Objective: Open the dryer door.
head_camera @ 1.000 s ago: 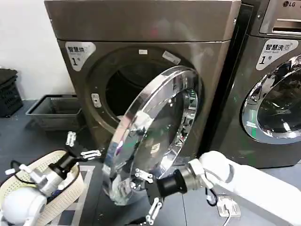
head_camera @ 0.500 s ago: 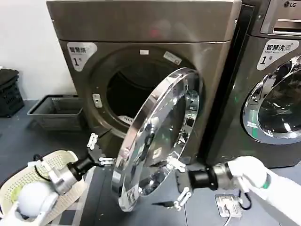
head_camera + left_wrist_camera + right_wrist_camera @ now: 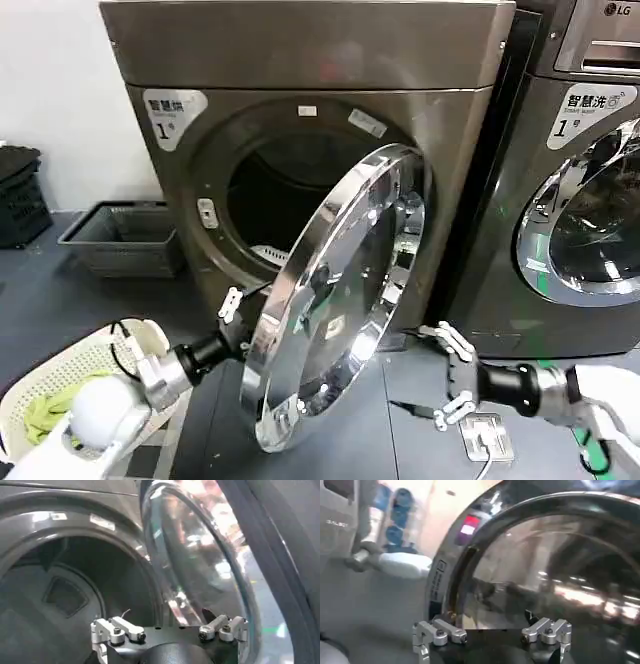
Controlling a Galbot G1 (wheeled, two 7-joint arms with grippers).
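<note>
Your dryer door (image 3: pixel 330 300) stands swung well open at screen centre, hinged at its 3 o'clock side. Your left pincer (image 3: pixel 237 318), fingers apart, sits at the door's 9 o'clock edge. Your right pincer (image 3: pixel 447 375), fingers spread, hangs at 4 o'clock, clear of the chrome.

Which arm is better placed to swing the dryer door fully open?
The left. Its left gripper sits at the inner edge of the half-open dryer door, ready to push outward; the right gripper hangs open, clear of it.
</note>
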